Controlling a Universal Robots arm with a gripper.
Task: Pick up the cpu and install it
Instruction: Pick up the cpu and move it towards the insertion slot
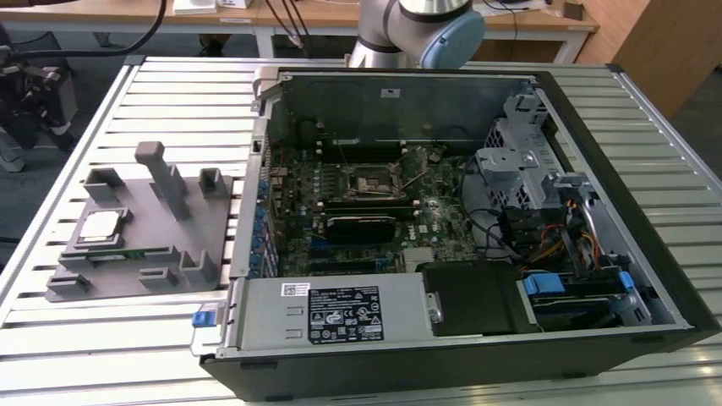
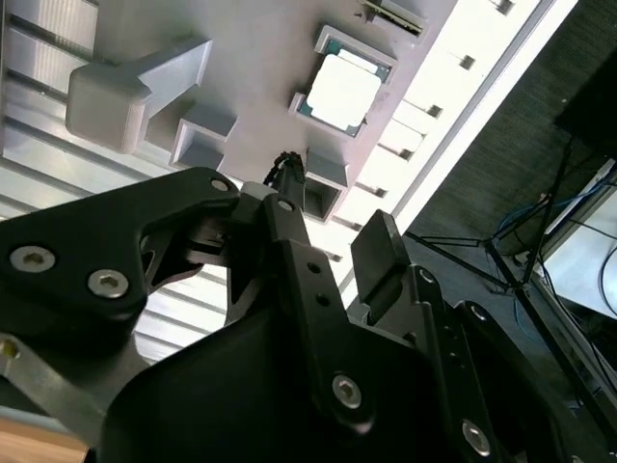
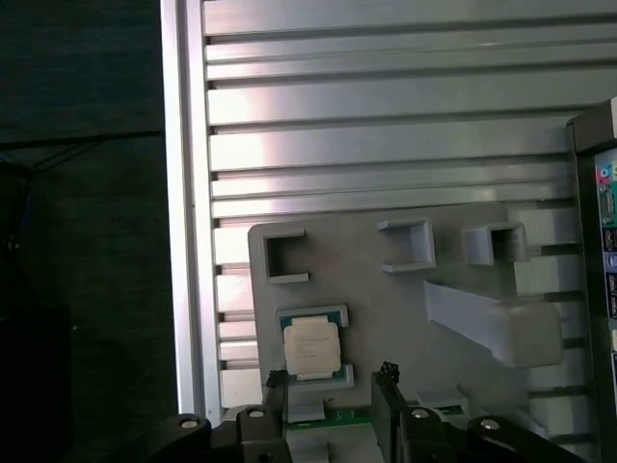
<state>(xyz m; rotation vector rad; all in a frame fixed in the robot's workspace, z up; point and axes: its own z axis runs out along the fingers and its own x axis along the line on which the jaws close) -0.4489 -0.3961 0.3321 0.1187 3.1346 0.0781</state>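
cpu (image 3: 311, 348) — near the parted gripper (image 3: 331, 376)

The cpu (image 3: 311, 347) lies uncovered in its pocket on the grey holder (image 1: 141, 211), with the spread-fingered tool (image 3: 331, 381) hanging above the holder. On the holder, a tall post (image 1: 158, 173) and low blocks (image 1: 212, 182) rise beside that pocket; the computer case (image 1: 451, 364) stands just beside the holder
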